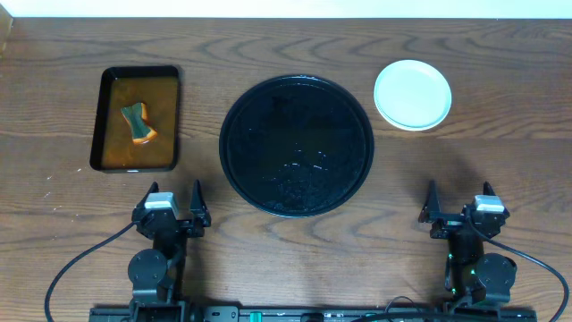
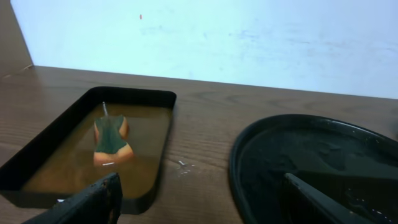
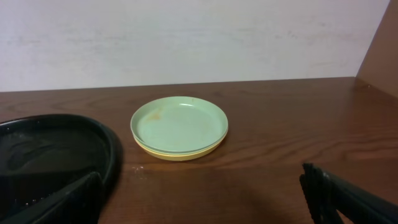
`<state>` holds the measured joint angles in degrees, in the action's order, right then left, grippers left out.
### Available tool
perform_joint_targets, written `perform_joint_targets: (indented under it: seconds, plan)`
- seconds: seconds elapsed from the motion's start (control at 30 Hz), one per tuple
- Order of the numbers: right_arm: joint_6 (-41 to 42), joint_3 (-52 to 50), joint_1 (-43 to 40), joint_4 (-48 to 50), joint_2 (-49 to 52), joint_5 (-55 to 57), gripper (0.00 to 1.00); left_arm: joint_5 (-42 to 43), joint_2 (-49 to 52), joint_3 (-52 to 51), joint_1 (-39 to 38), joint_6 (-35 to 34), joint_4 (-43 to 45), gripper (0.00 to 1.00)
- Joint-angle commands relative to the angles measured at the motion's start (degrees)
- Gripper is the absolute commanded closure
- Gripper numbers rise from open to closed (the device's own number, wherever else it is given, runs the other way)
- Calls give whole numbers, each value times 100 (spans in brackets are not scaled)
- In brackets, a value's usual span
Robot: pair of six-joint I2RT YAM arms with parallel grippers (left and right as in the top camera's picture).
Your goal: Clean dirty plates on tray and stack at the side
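Observation:
The plates (image 1: pixel 412 94) sit in one stack on the table at the back right, apart from the tray. In the right wrist view the stack (image 3: pixel 179 127) shows a mint plate on top and a yellow one at the bottom, with a faint brownish mark near the top plate's left rim. The round black tray (image 1: pixel 223 143) lies in the middle, wet, with no plates on it. My left gripper (image 1: pixel 172 190) is open and empty at the front left. My right gripper (image 1: pixel 459 190) is open and empty at the front right.
A rectangular black pan (image 1: pixel 98 116) of brownish liquid stands at the back left with an orange and green sponge (image 1: pixel 137 123) in it. The left wrist view shows the pan (image 2: pixel 155 96), the sponge (image 2: pixel 112 140) and the tray's rim (image 2: pixel 236 162).

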<state>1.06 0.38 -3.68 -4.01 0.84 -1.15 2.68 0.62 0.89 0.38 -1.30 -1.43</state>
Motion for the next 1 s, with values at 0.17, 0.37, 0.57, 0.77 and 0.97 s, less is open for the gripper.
perform_joint_targets:
  seconds: [0.17, 0.37, 0.57, 0.77, 0.97]
  plan:
    - [81, -7, -42, -22, -20, -42, 1, -50, -50, -66, -37, 170, -278, 19]
    - [81, -7, -42, -22, -20, -42, 1, -136, -52, -66, -37, 168, -278, 19]
    - [81, -7, -42, -22, -20, -42, 1, -208, -52, -66, -35, 170, -282, 19]
    - [81, -7, -42, -22, -20, -42, 1, -203, -48, -66, -35, 168, -275, 20]
    - [81, -7, -42, -22, -20, -42, 1, -203, -39, -66, -35, 168, -275, 19]
